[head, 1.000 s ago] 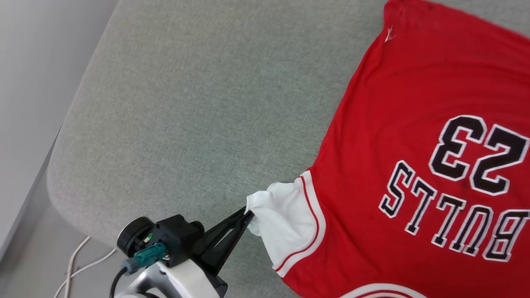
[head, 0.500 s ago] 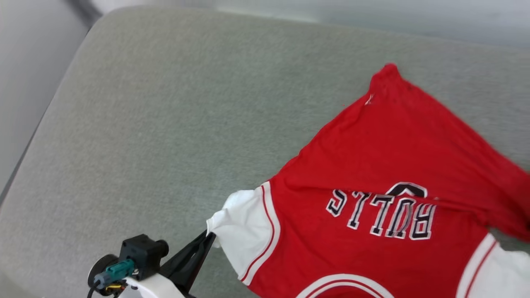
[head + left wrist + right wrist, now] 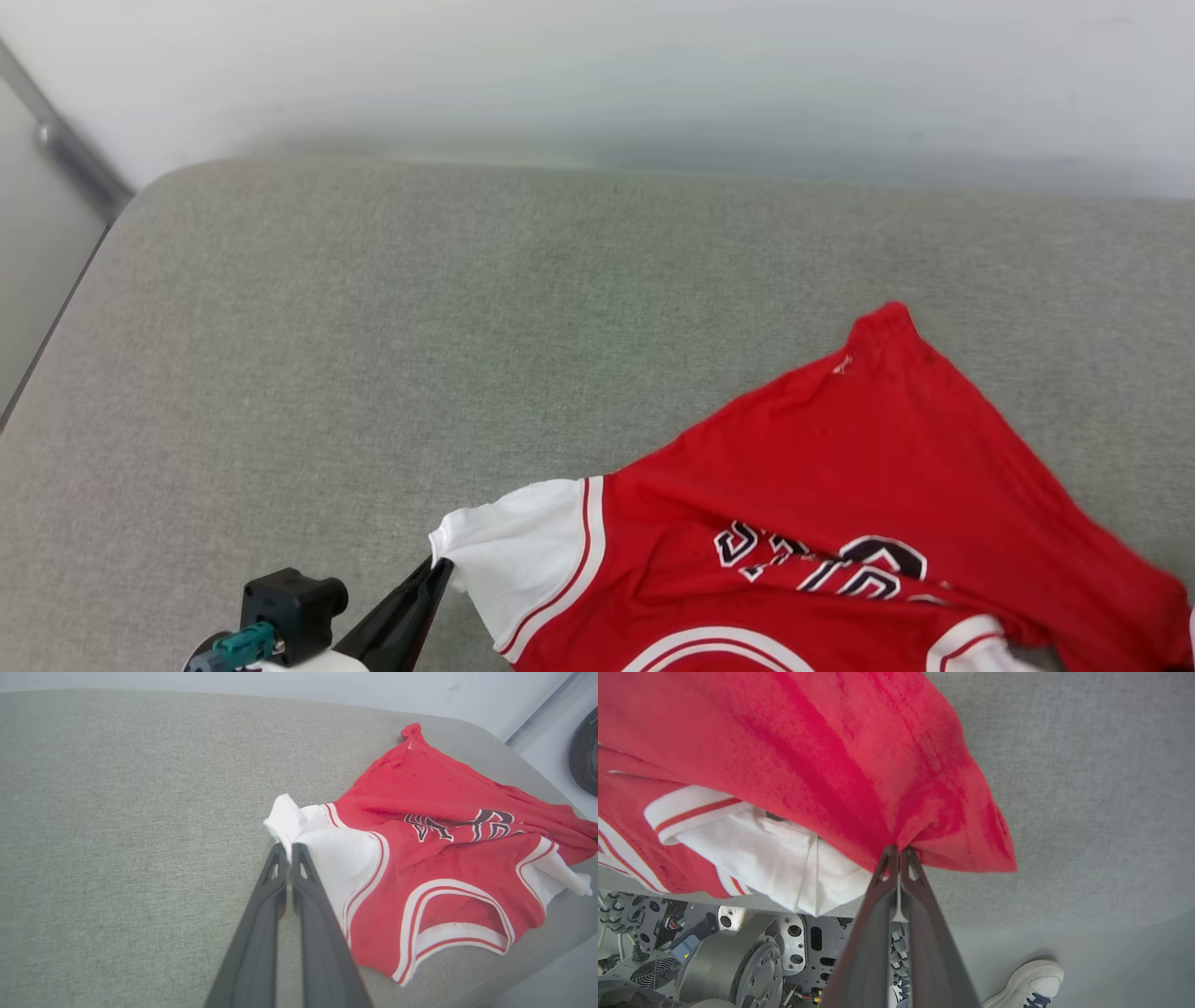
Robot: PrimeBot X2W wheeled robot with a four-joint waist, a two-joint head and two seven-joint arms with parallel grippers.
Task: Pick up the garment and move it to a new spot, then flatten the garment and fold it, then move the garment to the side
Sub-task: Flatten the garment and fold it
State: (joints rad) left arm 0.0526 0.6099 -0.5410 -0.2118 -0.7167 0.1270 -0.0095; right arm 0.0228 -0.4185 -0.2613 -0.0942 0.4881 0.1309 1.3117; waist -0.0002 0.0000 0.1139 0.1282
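Grip at left gripper [image 3: 289, 847]: closed tight on the white sleeve tip of the garment [image 3: 840, 467]. Garment: bunched and part-lifted, lying over the right half of the grey surface [image 3: 373, 327], close to the near edge. Right gripper [image 3: 899, 850]: clamped shut on a pinch of red cloth. Step judged in hand: carrying to a new spot. Next move: opening the right gripper to release the red cloth, with the left still holding the sleeve tip.

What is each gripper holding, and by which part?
Left gripper pinches the white sleeve of the red soft-fabric jersey; right gripper pinches its red edge.
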